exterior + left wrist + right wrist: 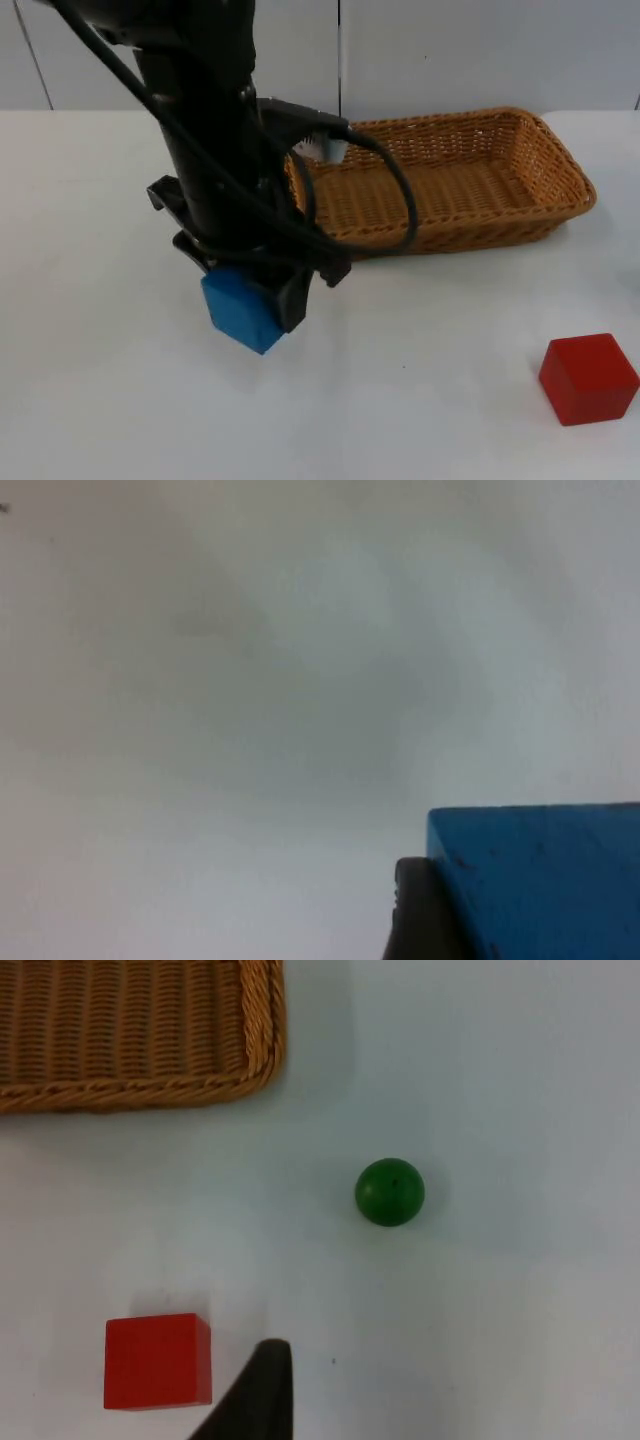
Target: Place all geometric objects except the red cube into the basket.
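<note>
One blue block, clenched in left gripper fingers, just left of one wicker basket. One red cube on desk. Right wrist view adds one green ball; right fingers' state unreadable.

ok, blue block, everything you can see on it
The blue block is a solid, matte, uniformly blue cuboid with sharp edges and a few small dark specks on the face seen in the left wrist view. It looks like painted wood or plastic. The left gripper is shut on it, a black fingertip pressed against one side. It sits tilted, one corner pointing down, in front of the wicker basket, not inside it. Whether it touches the white table cannot be told.
</note>
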Controlling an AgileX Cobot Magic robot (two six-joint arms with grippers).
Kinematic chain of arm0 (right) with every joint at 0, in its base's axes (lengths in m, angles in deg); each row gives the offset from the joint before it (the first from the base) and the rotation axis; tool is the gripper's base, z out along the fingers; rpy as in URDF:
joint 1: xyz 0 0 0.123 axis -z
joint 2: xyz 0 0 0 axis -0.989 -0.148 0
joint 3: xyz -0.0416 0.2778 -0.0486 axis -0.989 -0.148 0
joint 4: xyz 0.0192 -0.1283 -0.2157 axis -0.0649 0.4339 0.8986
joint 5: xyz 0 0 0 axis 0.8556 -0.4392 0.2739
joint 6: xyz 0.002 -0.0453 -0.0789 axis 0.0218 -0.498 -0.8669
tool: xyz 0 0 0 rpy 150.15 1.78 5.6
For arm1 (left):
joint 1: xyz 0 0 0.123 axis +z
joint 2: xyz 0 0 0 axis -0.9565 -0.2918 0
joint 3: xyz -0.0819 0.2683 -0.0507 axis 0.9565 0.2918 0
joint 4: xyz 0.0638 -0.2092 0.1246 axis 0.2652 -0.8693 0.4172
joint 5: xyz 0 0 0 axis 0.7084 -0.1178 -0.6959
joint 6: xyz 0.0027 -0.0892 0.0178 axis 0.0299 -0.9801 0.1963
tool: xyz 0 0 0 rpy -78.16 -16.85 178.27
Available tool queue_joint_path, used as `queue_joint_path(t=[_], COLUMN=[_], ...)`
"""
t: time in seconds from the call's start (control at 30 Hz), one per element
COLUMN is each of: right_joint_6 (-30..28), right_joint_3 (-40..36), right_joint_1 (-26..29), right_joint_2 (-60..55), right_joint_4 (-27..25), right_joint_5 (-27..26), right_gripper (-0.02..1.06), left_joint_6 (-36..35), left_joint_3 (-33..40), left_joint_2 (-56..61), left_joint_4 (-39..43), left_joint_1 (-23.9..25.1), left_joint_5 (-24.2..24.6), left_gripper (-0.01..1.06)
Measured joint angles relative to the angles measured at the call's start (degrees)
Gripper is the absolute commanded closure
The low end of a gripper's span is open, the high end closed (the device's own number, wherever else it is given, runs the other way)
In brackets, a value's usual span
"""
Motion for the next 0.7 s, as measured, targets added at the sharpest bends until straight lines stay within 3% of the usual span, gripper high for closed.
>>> queue_joint_path(t=[0.4,0.57,0.7], right_joint_6=[0.00,0.00,0.00], right_joint_3=[0.00,0.00,0.00], right_joint_1=[0.00,0.00,0.00], right_joint_2=[0.00,0.00,0.00], right_joint_4=[0.00,0.00,0.00], right_joint_5=[0.11,0.11,0.11], right_gripper=[-0.01,-0.01,-0.01], left_joint_6=[5.91,6.52,7.18], left_joint_3=[-3.02,-10.47,-24.17], left_joint_2=[0.22,-0.70,-7.69], left_joint_4=[0.67,1.30,1.52], left_joint_1=[0.00,0.00,0.00], left_joint_5=[-2.24,-3.98,-0.50], left_gripper=[1.05,1.05,1.05])
